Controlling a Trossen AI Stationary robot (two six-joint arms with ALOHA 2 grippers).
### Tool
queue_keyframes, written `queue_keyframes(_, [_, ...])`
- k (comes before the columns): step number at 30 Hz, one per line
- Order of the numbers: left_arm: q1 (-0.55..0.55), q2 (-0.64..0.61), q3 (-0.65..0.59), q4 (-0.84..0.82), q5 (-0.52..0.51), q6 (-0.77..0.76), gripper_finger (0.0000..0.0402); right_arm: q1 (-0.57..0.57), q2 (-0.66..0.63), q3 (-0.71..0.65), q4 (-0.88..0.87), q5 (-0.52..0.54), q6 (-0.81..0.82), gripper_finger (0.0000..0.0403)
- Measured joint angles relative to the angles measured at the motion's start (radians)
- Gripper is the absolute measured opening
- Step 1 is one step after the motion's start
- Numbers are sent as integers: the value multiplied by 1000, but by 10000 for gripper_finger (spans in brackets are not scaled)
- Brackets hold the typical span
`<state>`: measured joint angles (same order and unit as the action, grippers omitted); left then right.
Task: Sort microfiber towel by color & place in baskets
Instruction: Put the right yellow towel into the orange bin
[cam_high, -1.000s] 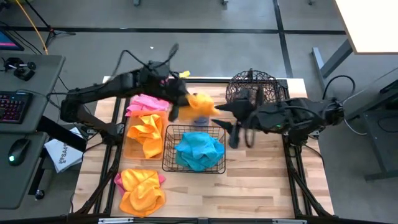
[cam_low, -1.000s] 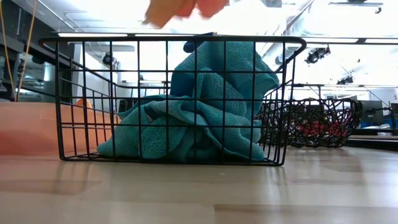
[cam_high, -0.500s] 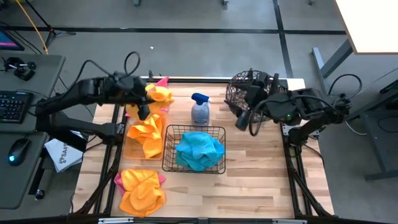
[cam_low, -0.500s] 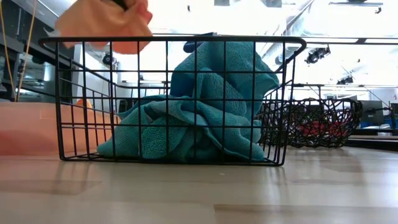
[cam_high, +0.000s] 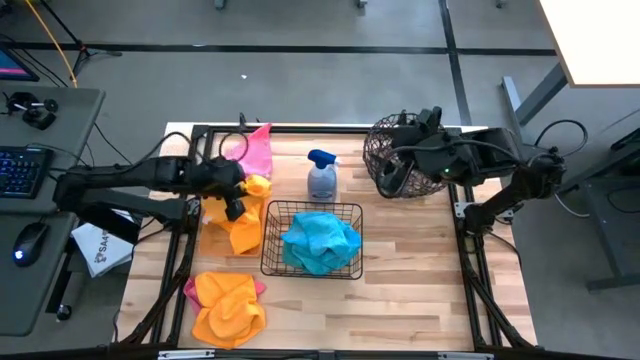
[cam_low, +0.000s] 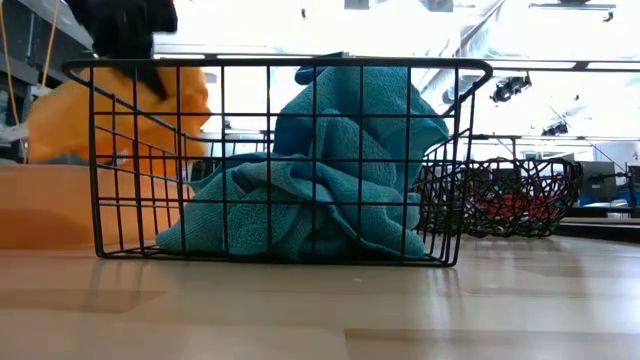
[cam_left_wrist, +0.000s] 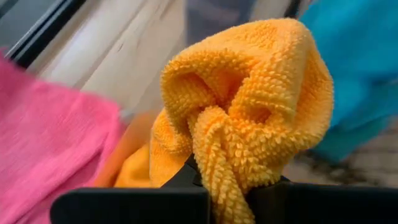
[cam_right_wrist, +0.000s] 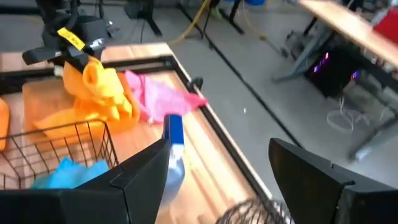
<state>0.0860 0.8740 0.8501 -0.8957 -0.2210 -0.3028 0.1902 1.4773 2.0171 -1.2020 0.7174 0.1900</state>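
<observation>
My left gripper (cam_high: 236, 200) is shut on an orange towel (cam_high: 257, 186) over the far right part of the flat orange tray (cam_high: 204, 238), where more orange towels (cam_high: 236, 226) lie. A pink towel (cam_high: 255, 150) lies at the table's far edge, beyond the tray. The black wire basket (cam_high: 270, 240) holds a heaped turquoise towel (cam_high: 320, 242). An orange towel lying on a pink one (cam_high: 228, 306) sits near the front left. My right gripper (cam_high: 388, 183) hangs open beside the round dark basket (cam_high: 402, 148), touching nothing. My left gripper pinches a bunched fold (cam_left_wrist: 219, 163) of the orange towel between its two fingers, several layers thick. In the low view the towel (cam_low: 120, 115) hangs below the gripper (cam_low: 125, 25). Its lower end reaches the tray's wall; whether it touches the towels there, I cannot tell.
A grey spray bottle with a blue trigger (cam_high: 320, 176) stands between the tray and the round basket, beyond the wire basket. Something red (cam_low: 500, 208) lies in the background beyond the round basket. Bare wood shows in front of the wire basket and at the right near corner.
My left gripper has carried the orange towel from over the spray bottle toward the table's left and down over the orange tray, uncovering the bottle. My right gripper has drawn back from the table's middle toward the far edge, ending beside the round basket.
</observation>
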Motion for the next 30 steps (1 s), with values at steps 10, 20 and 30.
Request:
queue_keyframes(10, [114, 301, -9, -316, 11, 74, 0, 2, -2, -1, -84, 4, 152, 272])
queue_keyframes(20, [137, 478, -110, -82, 187, 249, 11, 2, -2, -1, -86, 3, 211, 272])
queue_keyframes(30, [150, 467, -60, -76, 211, 288, 131, 9, -2, -1, -96, 26, 262, 272])
